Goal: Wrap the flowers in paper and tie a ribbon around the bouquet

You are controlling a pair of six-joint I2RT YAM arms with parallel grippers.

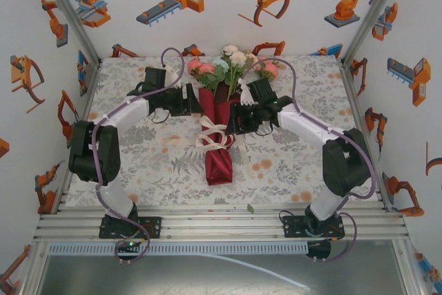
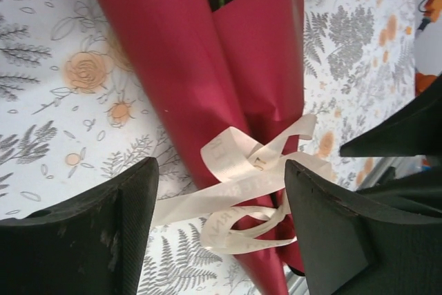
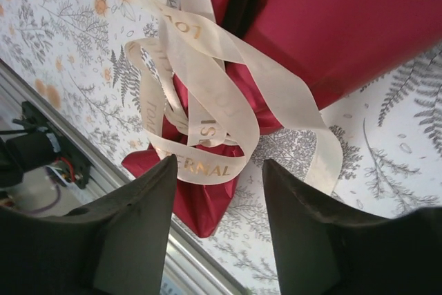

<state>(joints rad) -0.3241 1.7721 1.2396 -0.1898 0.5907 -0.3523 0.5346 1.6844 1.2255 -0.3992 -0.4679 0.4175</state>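
The ribbon (image 2: 231,153) sits looped on the bouquet (image 1: 219,160). The left end effector (image 2: 221,191) and the right end effector (image 3: 219,170) are wide, holding nothing. Each should pinch 1 tail and pull softly.

Lighting bright, even, diffuse from above; shadows soft and faint on the surface (image 1: 159,164). Mild sheen on the paper (image 2: 179,67). Wrist views: near fingers (image 2: 83,240) dark, slightly soft; overhead view sharp.

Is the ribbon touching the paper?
Touching. The right wrist view shows the ribbon looped around the paper and lying against it.
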